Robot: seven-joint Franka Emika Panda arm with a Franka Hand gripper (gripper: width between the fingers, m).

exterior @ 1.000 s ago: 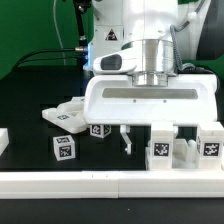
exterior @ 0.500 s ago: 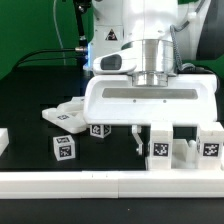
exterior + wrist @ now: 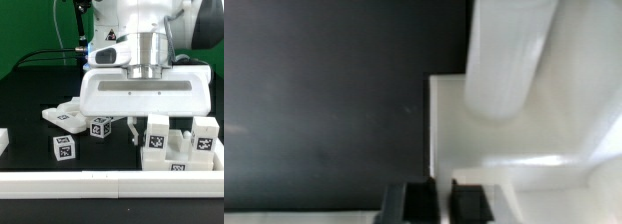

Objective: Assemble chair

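In the exterior view, my gripper (image 3: 133,131) hangs low over the table, just left of a cluster of white chair pieces (image 3: 158,140) with black-and-white tags. That cluster now leans over. In the wrist view, the gripper (image 3: 439,200) is shut: its two dark pads pinch the thin edge of a white chair panel (image 3: 518,150) that runs away from them. A thick rounded white part (image 3: 509,60) rises beyond the panel. More chair pieces lie to the exterior view's left: a flat slab (image 3: 65,115), a tagged block (image 3: 100,127) and a tagged cube (image 3: 64,148).
A long plain white border rail (image 3: 100,183) runs along the front of the black table. Another white piece (image 3: 3,140) shows at the exterior view's left edge. Black cables (image 3: 40,55) trail behind the arm.
The jaws have gone from open to shut on the panel's edge. The hand has since tipped slightly, and the tagged pieces at the exterior view's right now lean instead of standing square.
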